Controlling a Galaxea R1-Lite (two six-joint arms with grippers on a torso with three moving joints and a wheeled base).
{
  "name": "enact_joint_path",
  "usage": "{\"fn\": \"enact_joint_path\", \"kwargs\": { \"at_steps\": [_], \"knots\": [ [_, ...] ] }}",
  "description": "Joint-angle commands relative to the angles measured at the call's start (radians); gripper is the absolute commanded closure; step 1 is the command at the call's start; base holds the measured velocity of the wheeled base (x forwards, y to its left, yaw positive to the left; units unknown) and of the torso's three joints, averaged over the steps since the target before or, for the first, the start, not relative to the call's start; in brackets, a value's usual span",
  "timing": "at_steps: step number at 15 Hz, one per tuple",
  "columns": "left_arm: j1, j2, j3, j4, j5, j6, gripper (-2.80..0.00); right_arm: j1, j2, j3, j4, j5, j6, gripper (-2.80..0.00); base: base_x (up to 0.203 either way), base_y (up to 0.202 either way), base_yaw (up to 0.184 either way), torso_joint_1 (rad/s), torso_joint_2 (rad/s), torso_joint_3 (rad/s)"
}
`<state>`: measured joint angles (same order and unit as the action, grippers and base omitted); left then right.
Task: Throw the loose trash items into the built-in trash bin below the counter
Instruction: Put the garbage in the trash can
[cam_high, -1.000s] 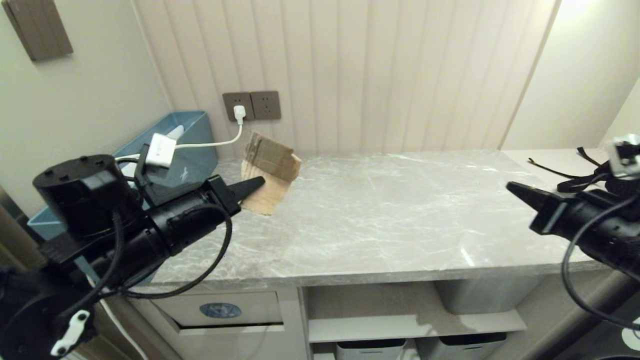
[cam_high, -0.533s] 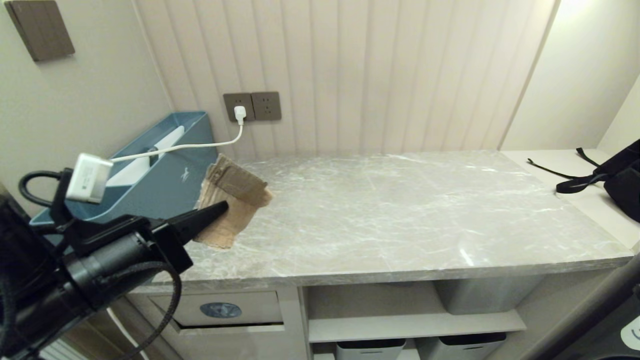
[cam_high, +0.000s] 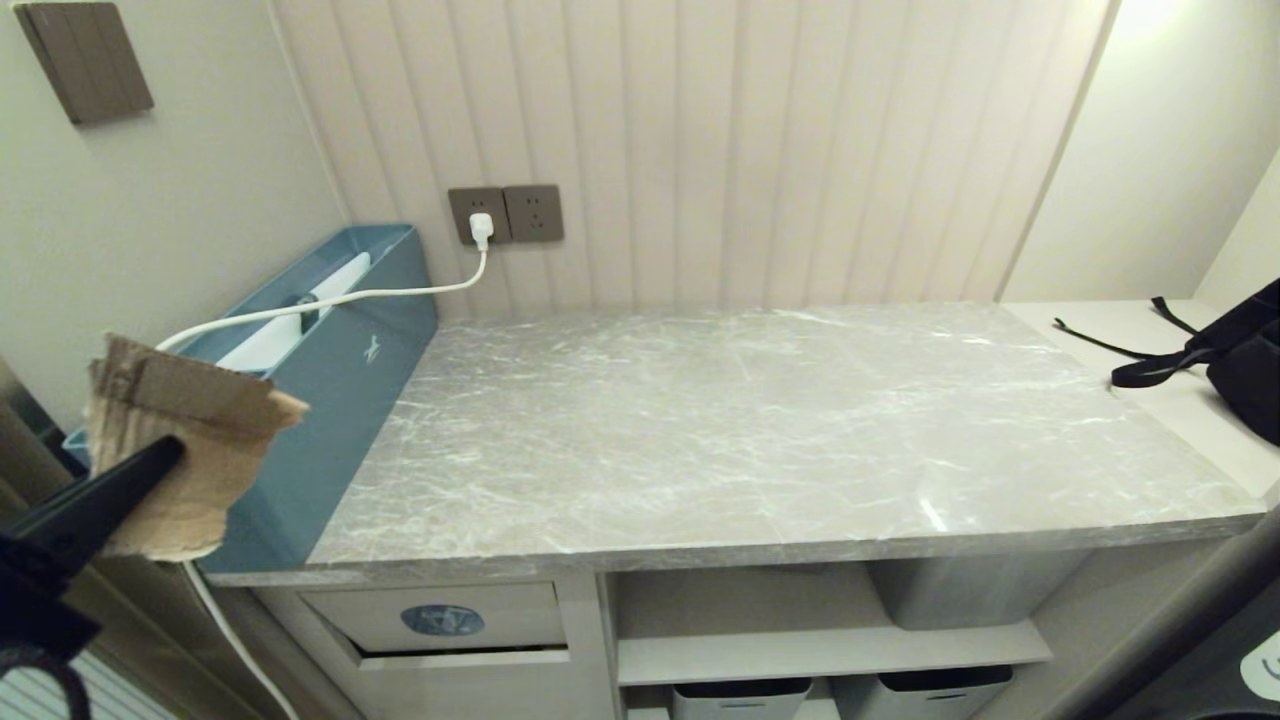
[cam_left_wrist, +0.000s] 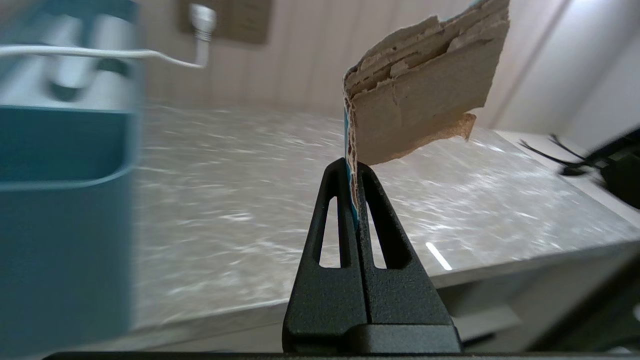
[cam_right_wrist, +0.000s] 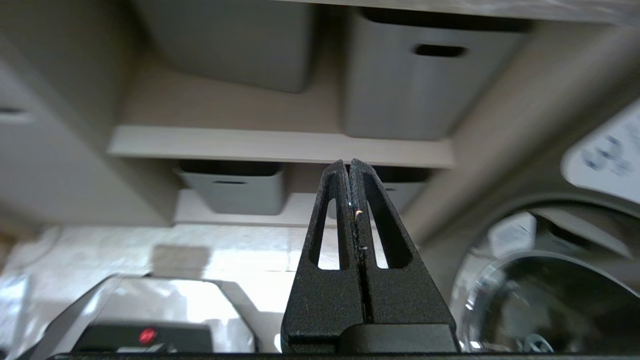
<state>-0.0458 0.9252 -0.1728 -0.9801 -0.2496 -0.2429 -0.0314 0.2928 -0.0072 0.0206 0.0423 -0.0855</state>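
The cardboard scrap (cam_high: 185, 440) is held off the left end of the counter (cam_high: 760, 440), beyond its left edge and in front of the long teal box (cam_high: 330, 380). The left gripper (cam_high: 165, 455) has its fingers pressed together on the scrap's lower edge. The scrap is torn, layered brown cardboard; in the left wrist view a thin teal face (cam_left_wrist: 346, 150) shows along the pinched edge.

The teal box stands along the counter's left end, and a white cable (cam_high: 400, 292) runs from it to the wall socket (cam_high: 480, 215) behind the counter. A black bag (cam_high: 1245, 360) lies beyond the counter's right end.

Below the counter's left front edge sits the built-in trash bin (cam_high: 440, 620), with its flap tilted slightly ajar. Grey storage bins (cam_high: 740, 698) occupy the shelves to its right.

The right gripper (cam_right_wrist: 350, 167) is at about counter level facing those shelves, fingers closed on nothing.
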Motion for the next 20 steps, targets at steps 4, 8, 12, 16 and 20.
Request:
{"fn": "enact_joint_path", "kwargs": {
  "at_steps": [4, 8, 12, 16, 20],
  "knots": [
    [0.129, -0.455, 0.068, 0.391, -0.002, 0.069, 0.0, 0.109, 0.034, 0.001, 0.001, -0.003, 0.022, 0.0, 0.0, 0.0, 0.0, 0.0, 0.0, 0.0],
    [0.145, -0.648, 0.112, 0.709, 0.001, 0.161, 0.0, 0.055, -0.078, 0.0, 0.002, -0.016, 0.027, 0.0, 0.0, 0.0, 0.0, 0.0, 0.0, 0.0],
    [0.146, -0.644, 0.173, 0.762, 0.061, 0.246, 0.0, 0.032, -0.26, 0.001, 0.001, -0.023, 0.021, 0.0, 0.0, 0.0, 0.0, 0.0, 0.0, 0.0],
    [0.146, -0.642, 0.171, 0.827, 0.073, 0.24, 0.0, 0.036, -0.293, 0.007, -0.019, -0.031, 0.05, 0.0, 0.0, 0.0, 0.0, 0.0, 0.0, 0.0],
    [0.133, -0.646, 0.163, 0.861, 0.003, 0.18, 0.0, 0.036, -0.293, 0.006, -0.021, -0.038, 0.08, 0.0, 0.0, 0.0, 0.0, 0.0, 0.0, 0.0]
  ]
}}
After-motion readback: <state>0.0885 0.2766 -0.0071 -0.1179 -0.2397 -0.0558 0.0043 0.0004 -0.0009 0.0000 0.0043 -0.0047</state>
